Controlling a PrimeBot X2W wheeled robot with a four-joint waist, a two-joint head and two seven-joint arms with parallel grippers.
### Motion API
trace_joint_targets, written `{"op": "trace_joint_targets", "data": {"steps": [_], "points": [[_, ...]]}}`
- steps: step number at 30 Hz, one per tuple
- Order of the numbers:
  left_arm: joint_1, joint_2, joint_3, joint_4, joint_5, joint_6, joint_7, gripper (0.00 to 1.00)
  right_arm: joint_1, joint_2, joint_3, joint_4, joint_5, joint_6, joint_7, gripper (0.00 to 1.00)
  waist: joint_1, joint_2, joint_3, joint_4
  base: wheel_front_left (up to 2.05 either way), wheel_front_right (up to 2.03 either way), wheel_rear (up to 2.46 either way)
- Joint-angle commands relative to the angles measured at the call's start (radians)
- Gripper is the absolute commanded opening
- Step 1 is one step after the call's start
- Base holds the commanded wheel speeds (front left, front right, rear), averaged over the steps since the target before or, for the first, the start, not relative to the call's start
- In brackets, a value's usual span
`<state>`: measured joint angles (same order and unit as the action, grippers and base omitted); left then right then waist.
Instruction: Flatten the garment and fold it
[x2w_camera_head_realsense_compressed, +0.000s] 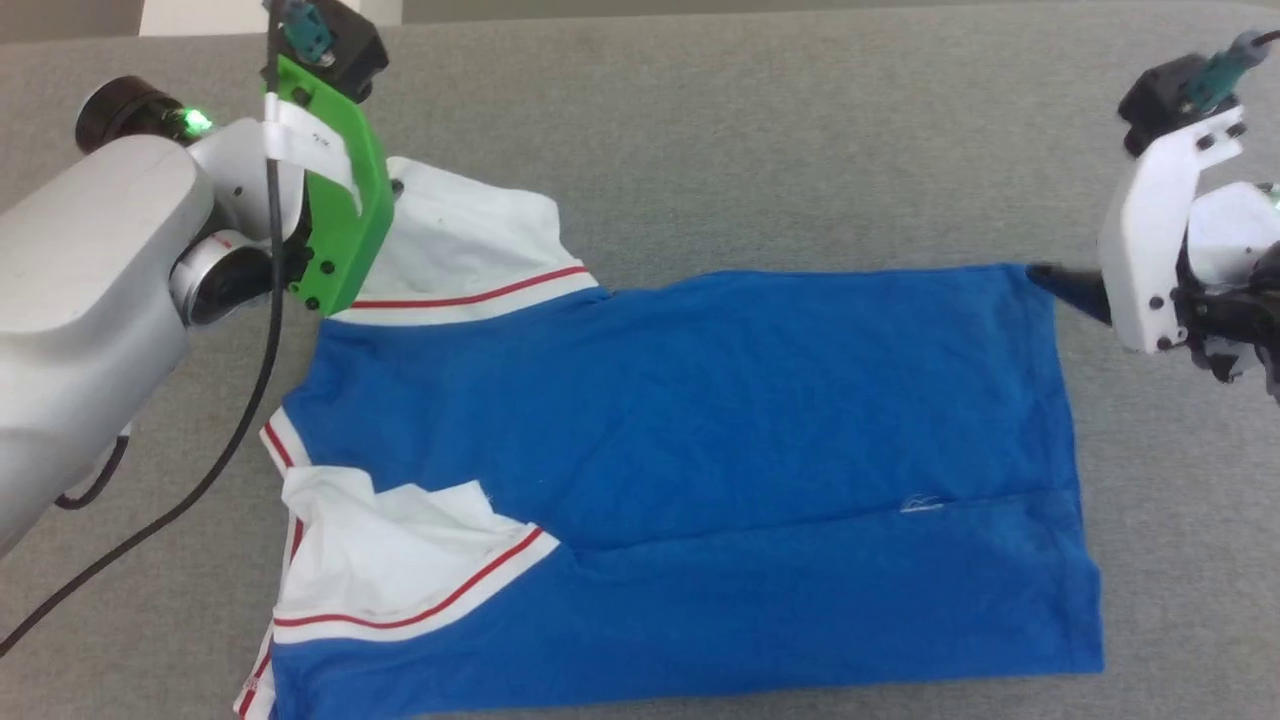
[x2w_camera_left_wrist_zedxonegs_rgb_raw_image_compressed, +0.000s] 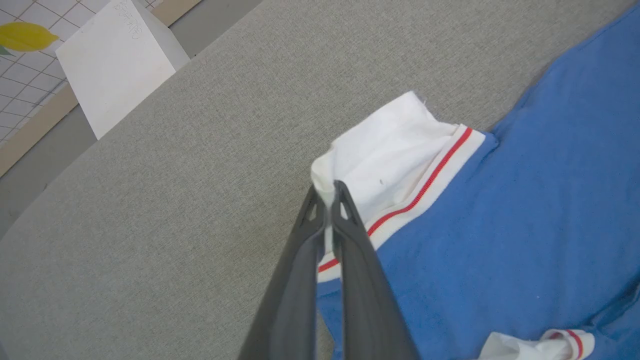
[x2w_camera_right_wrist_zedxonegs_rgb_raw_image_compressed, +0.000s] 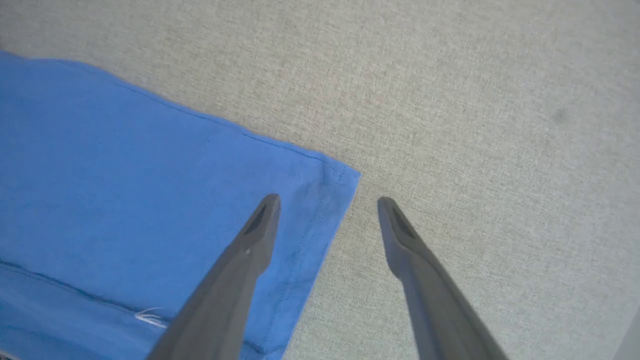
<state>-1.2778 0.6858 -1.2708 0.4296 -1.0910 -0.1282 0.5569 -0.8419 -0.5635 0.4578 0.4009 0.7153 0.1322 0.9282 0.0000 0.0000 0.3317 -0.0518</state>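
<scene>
Now | left fingers (x2w_camera_left_wrist_zedxonegs_rgb_raw_image_compressed: 352, 240) pinching white sleeve of garment (x2w_camera_head_realsense_compressed: 700, 400) | right fingers (x2w_camera_right_wrist_zedxonegs_rgb_raw_image_compressed: 250, 250) spread, straddling blue hem corner

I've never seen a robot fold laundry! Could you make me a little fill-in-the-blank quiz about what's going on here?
1. The left gripper is ____ on a white short sleeve of the royal-blue jersey T-shirt.
2. The right gripper is ____, its dark fingers either side of the shirt's blue hem corner.
3. The sleeve's edge carries a ____ stripe.
4. The shirt lies on a ____ fabric-covered table.
Missing words: shut; open; red; grey.
</scene>
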Motion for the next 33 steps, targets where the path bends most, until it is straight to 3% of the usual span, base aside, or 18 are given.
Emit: {"op": "trace_joint_targets", "data": {"steps": [1,9,16,17,18,19,24,33], "points": [[-0.018,-0.008,-0.001,-0.006,0.009,-0.002,-0.011,0.0,-0.012,0.004,0.019,0.028,-0.005,-0.002,0.011,1.0,0.0,0.0,0.024,0.021,0.0,0.0,0.0],[-0.063,-0.025,-0.006,-0.027,0.028,-0.002,-0.033,0.0,-0.028,0.027,0.059,0.174,-0.03,-0.002,-0.04,1.0,0.0,0.0,0.093,0.062,0.0,0.0,0.0],[-0.076,-0.03,-0.009,-0.022,0.041,-0.002,-0.053,0.0,-0.007,0.028,0.149,0.214,0.009,-0.002,-0.047,1.0,0.0,0.0,0.122,0.073,0.0,0.0,0.0],[-0.074,-0.029,-0.009,-0.02,0.042,-0.002,-0.053,0.0,-0.006,0.026,0.159,0.217,0.017,-0.002,-0.054,0.93,0.0,0.0,0.122,0.071,0.0,0.0,0.0],[-0.073,-0.028,-0.009,-0.019,0.042,-0.002,-0.053,0.0,-0.006,0.024,0.168,0.218,0.023,-0.002,-0.058,0.08,0.0,0.0,0.12,0.069,0.0,0.0,0.0],[-0.069,-0.027,-0.009,-0.016,0.043,-0.002,-0.054,0.0,-0.007,0.021,0.179,0.219,0.03,-0.002,-0.064,0.0,0.0,0.0,0.116,0.065,0.0,0.0,0.0],[-0.046,-0.02,-0.009,-0.002,0.043,-0.002,-0.065,0.0,-0.029,0.005,0.208,0.225,0.053,-0.002,-0.117,0.0,0.0,0.0,0.085,0.046,0.0,0.0,0.0],[0.026,0.01,-0.009,0.019,0.028,-0.002,-0.154,0.0,-0.032,-0.026,0.26,0.181,0.108,-0.002,-0.317,0.0,0.0,0.0,-0.029,0.016,0.0,0.0,0.0]]}}
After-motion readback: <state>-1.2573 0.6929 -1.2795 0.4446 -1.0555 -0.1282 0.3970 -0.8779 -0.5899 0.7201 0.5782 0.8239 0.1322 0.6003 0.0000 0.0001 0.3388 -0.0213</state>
